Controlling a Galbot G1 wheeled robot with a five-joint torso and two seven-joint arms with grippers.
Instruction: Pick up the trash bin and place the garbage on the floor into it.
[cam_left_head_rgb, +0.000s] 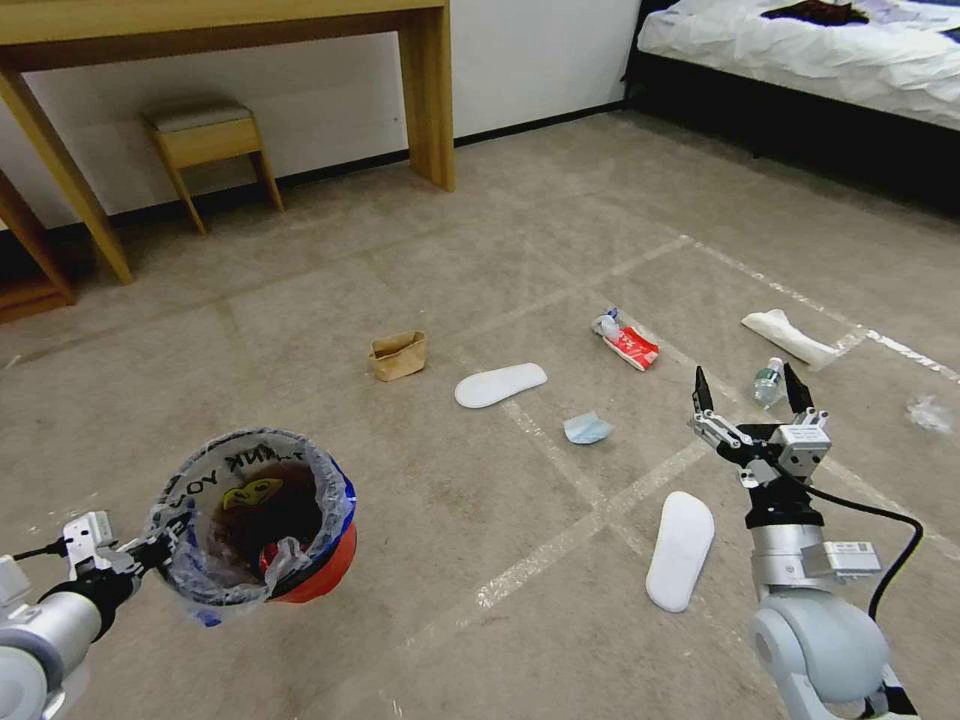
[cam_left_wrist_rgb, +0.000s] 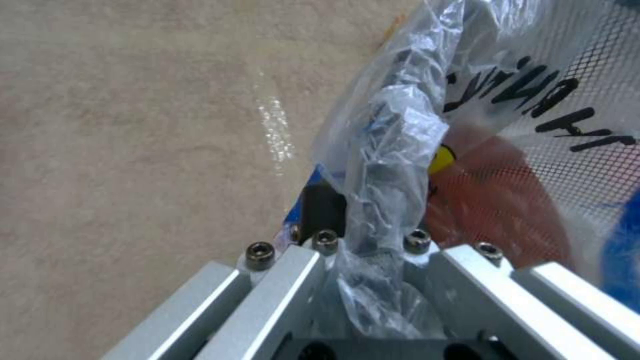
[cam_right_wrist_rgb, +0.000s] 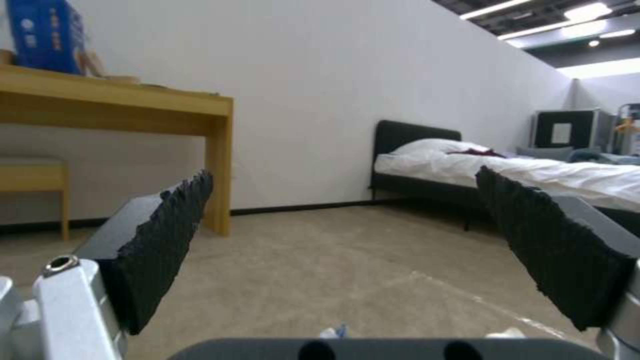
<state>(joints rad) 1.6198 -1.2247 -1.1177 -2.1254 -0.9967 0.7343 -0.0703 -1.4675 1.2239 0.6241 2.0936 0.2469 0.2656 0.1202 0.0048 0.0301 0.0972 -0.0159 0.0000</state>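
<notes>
The trash bin (cam_left_head_rgb: 262, 520), a small round red plastic tub lined with a thin, crinkled clear-bluish bag lettered in black at the rim, hangs tilted above the floor (cam_left_head_rgb: 480, 250), carried by the left pincer (cam_left_head_rgb: 150, 552), which is clenched on the rim and the bag folded over it; the left wrist view shows the film bunched between its fingers (cam_left_wrist_rgb: 323, 207). A red scrap lies inside. The bin looks light and stiff, but the liner is slippery and could slide on the rim, so a hold pinching wall and bag together seems soundest. Beyond the bin sits a squat brown paper bag (cam_left_head_rgb: 398, 355), soft and easily crushed, best pinched at its open edge. Past that, away from the bin, lie a flat white slipper (cam_left_head_rgb: 500, 384), a limp blue mask (cam_left_head_rgb: 586, 428), a crumpled red wrapper (cam_left_head_rgb: 632, 347), a small plastic bottle (cam_left_head_rgb: 767, 380) that may roll, and a white wad (cam_left_head_rgb: 787, 336). A second slipper (cam_left_head_rgb: 681, 548) lies nearest the right pincer (cam_left_head_rgb: 748, 392), which hovers released, serrated black pads (cam_right_wrist_rgb: 163, 240) wide apart. The slippers look thin and floppy; an edge hold would suit. The carpet is short beige pile crossed by glossy tape lines.
</notes>
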